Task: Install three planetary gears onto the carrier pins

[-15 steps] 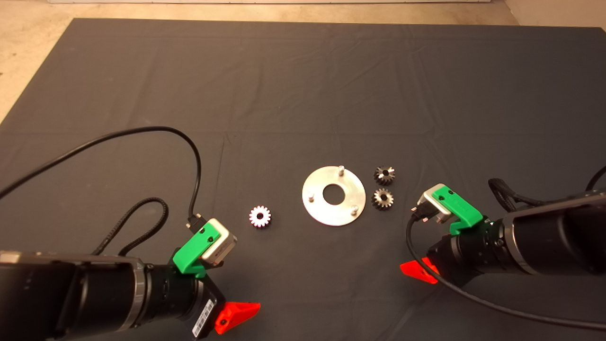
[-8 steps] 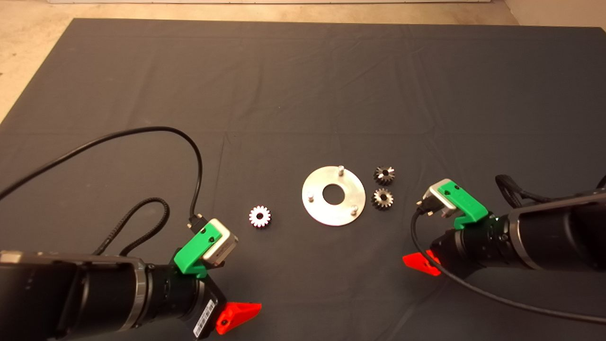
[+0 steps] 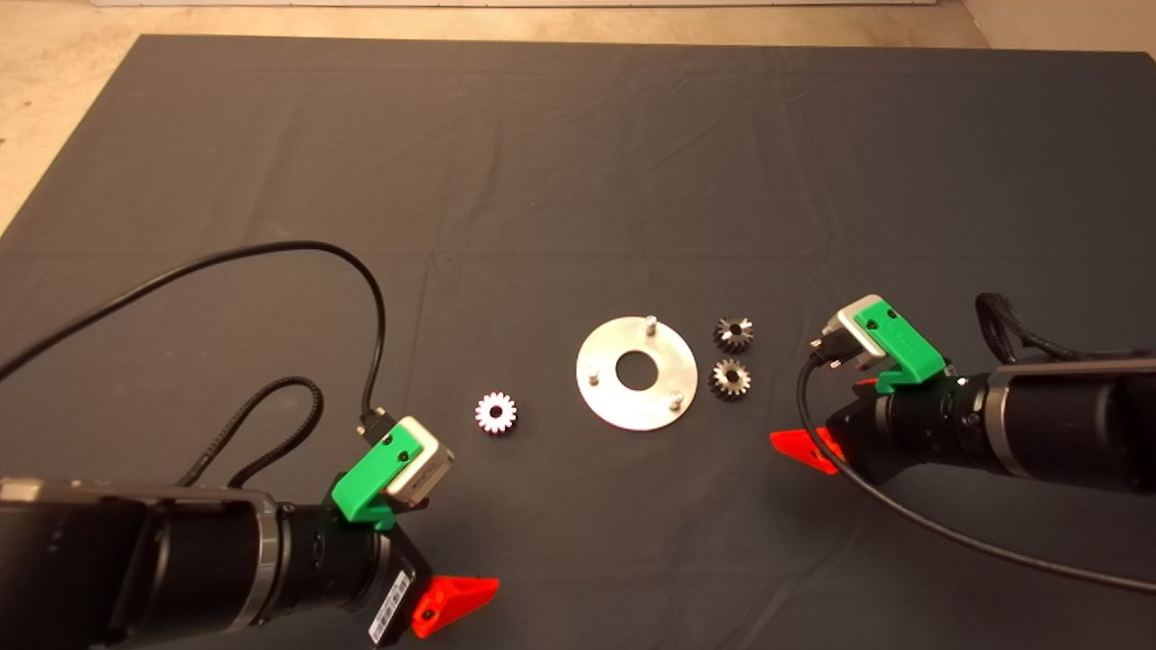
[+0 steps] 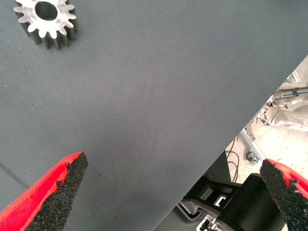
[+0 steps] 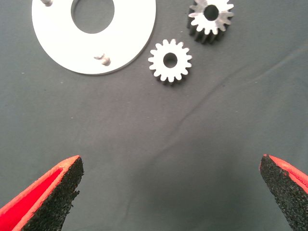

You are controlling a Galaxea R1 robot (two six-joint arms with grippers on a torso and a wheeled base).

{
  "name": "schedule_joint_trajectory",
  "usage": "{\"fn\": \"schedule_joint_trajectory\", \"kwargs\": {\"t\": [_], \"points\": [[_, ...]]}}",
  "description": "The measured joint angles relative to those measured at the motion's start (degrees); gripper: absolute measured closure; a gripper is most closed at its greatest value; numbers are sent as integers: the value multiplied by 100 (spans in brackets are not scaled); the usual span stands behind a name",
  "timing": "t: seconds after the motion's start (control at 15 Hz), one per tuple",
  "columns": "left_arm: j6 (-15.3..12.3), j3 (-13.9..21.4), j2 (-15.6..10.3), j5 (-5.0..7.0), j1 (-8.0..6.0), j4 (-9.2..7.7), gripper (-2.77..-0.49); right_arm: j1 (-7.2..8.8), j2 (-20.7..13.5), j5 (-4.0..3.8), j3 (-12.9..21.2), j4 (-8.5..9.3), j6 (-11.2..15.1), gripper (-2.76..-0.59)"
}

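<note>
At the near left corner of the mat (image 3: 578, 162), the left gripper (image 4: 173, 192) hangs above bare cloth with its fingers (image 4: 53, 195) spread wide and holding nothing. Just beyond it lies one planetary gear (image 3: 496, 413), flat on the mat and apart from the disc (image 3: 637, 372). On the near right, the right gripper (image 5: 171, 192) hovers low over the mat, its fingers (image 5: 50, 195) also spread wide and empty, pointing toward the two other gears. Of these, the nearer gear (image 5: 170, 60) lies just beside the disc rim, and the farther gear (image 5: 210, 18) sits close behind it, the two not touching. The disc lies flat between the lone gear and the pair. Its three carrier pins (image 3: 649, 320) stand upright near the rim, all bare. A black cable (image 3: 271, 253) loops across the mat on the left.
</note>
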Motion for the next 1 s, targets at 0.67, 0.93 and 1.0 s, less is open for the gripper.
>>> {"fn": "schedule_joint_trajectory", "kwargs": {"t": [0.67, 0.93, 1.0], "points": [[-2, 0, 7, -5, 2, 0, -262, -522, -295, -1, -28, -899, -71, -275], [0, 0, 7, -5, 2, 0, -262, -575, -378, -4, -30, -987, -71, -275], [0, 0, 7, -6, 2, 0, -262, -583, -378, 0, -30, -1023, -73, -275]]}}
